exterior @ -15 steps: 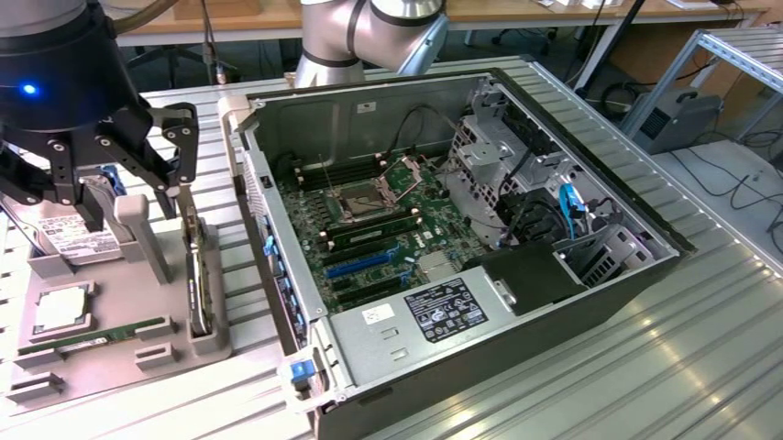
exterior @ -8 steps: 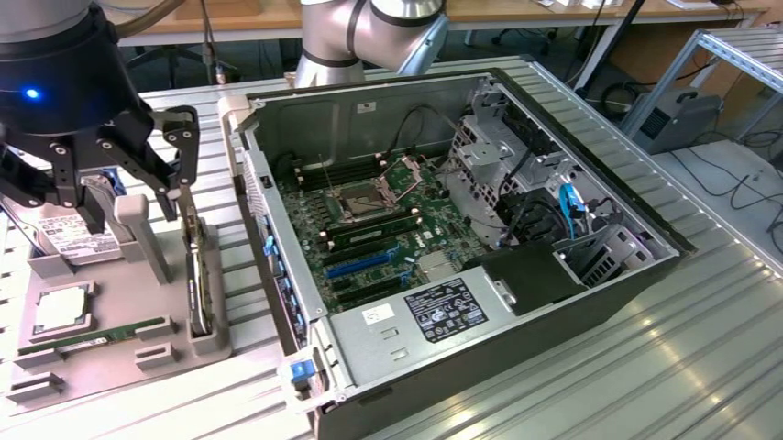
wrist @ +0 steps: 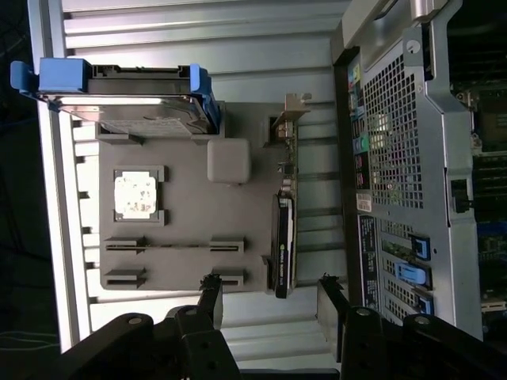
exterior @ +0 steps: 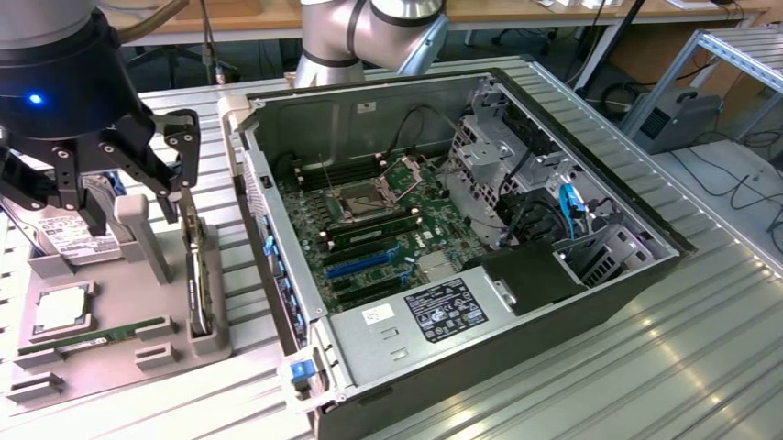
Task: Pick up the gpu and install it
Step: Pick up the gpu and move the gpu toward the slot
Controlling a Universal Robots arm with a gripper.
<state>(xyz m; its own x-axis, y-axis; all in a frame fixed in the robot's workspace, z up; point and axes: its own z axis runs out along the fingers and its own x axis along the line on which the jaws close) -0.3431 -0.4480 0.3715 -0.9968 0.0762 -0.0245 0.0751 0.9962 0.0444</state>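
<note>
The gpu (exterior: 193,275) stands on its long edge in a slot of the grey parts holder (exterior: 116,367), at the exterior view's left. In the wrist view the gpu (wrist: 283,241) is a thin dark card with a silver end bracket at its far end. My gripper (exterior: 123,188) hovers open above the holder, clear of the card. In the wrist view my gripper (wrist: 269,289) has its two black fingertips (wrist: 211,286) spread either side of the card's near end, with nothing held. The open computer case (exterior: 612,275) lies beside the holder, its motherboard with a blue slot (exterior: 361,261) exposed.
The holder (wrist: 190,237) also carries a hard drive (wrist: 135,99) in a blue caddy, a processor chip (wrist: 135,194) and a green memory stick (exterior: 92,335). The case's rear panel (wrist: 396,158) stands close beside the card. Everything rests on a ribbed metal table (exterior: 685,367).
</note>
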